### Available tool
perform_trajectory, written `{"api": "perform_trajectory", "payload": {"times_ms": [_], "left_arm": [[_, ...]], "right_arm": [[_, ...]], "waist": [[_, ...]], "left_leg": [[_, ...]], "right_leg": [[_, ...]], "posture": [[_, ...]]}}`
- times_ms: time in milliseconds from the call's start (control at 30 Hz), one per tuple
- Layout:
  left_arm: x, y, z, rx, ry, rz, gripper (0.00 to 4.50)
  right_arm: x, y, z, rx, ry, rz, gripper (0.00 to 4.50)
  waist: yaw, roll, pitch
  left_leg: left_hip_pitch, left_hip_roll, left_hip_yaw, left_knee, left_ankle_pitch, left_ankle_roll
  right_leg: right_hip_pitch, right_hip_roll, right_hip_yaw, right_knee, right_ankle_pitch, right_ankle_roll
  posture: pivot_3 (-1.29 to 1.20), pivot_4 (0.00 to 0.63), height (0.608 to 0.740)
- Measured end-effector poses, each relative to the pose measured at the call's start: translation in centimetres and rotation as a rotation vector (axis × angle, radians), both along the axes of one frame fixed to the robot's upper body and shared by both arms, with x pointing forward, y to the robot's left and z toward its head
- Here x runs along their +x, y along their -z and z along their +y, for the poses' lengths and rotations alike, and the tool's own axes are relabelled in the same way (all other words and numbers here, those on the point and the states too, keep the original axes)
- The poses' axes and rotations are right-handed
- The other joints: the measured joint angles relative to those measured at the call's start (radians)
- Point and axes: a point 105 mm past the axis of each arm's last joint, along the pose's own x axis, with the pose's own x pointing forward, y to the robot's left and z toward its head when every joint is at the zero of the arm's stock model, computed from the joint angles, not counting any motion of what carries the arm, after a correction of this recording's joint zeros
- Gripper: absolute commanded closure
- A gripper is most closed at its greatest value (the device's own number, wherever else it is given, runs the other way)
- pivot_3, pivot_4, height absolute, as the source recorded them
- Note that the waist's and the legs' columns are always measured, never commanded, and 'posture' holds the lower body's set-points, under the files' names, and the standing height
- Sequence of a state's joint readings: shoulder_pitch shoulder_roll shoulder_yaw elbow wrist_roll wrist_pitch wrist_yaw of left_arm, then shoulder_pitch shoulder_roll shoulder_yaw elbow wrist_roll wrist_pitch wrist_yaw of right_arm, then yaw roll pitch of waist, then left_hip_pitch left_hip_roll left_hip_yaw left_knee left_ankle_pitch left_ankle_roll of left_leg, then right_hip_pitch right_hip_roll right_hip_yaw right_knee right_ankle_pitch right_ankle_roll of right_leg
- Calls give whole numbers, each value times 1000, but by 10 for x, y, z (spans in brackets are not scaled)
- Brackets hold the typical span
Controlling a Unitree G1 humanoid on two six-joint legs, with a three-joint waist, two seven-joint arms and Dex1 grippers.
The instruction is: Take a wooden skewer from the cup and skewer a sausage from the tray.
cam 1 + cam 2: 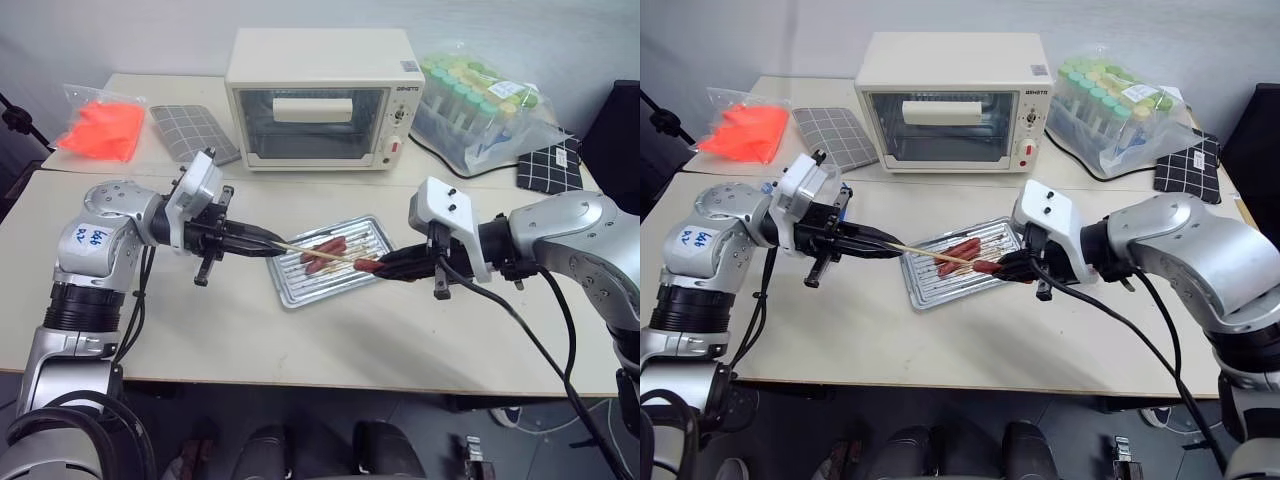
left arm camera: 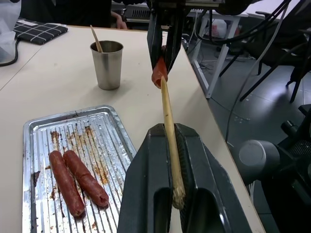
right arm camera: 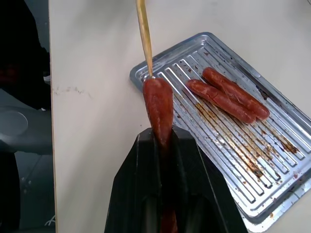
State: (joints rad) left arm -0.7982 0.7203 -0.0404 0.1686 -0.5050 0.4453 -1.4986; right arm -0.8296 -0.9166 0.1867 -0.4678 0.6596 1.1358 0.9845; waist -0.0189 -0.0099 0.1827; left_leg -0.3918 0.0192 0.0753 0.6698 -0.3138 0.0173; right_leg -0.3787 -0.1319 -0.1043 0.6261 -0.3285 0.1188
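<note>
The left gripper's fingers are closed tight on the blunt end of the wooden skewer, and those of the right gripper are pinched on one sausage, which is held in the air above the near edge of the tray. The skewer's tip is seen touching the free end of that sausage, or just entering it. Two more sausages are left lying side by side on the tray's ridged base.

For the piercing to go well, the stick should be kept in line with the sausage's long axis, so that the point runs down the middle and does not break out through the side. A steady, straight push is judged best, with the sausage gripped firmly enough that it is not shoved back between the fingers.

How deep the point has gone cannot be told. The rear of the sausage is hidden inside the right fingers. The cup is seen beyond the tray with one stick leaning in it; whether more are inside cannot be made out.
</note>
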Motion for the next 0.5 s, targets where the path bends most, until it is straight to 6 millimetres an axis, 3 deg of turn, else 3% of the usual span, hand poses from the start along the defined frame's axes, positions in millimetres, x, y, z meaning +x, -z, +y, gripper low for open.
{"api": "perform_trajectory", "payload": {"times_ms": [500], "left_arm": [[6,4,6,4,-34,13,4500]], "right_arm": [[-2,-7,-2,7,10,1,4287]], "waist": [[15,0,0]], "left_leg": [[0,0,0,1,0,0]], "right_leg": [[0,0,0,0,0,0]], "posture": [[0,150,740]]}}
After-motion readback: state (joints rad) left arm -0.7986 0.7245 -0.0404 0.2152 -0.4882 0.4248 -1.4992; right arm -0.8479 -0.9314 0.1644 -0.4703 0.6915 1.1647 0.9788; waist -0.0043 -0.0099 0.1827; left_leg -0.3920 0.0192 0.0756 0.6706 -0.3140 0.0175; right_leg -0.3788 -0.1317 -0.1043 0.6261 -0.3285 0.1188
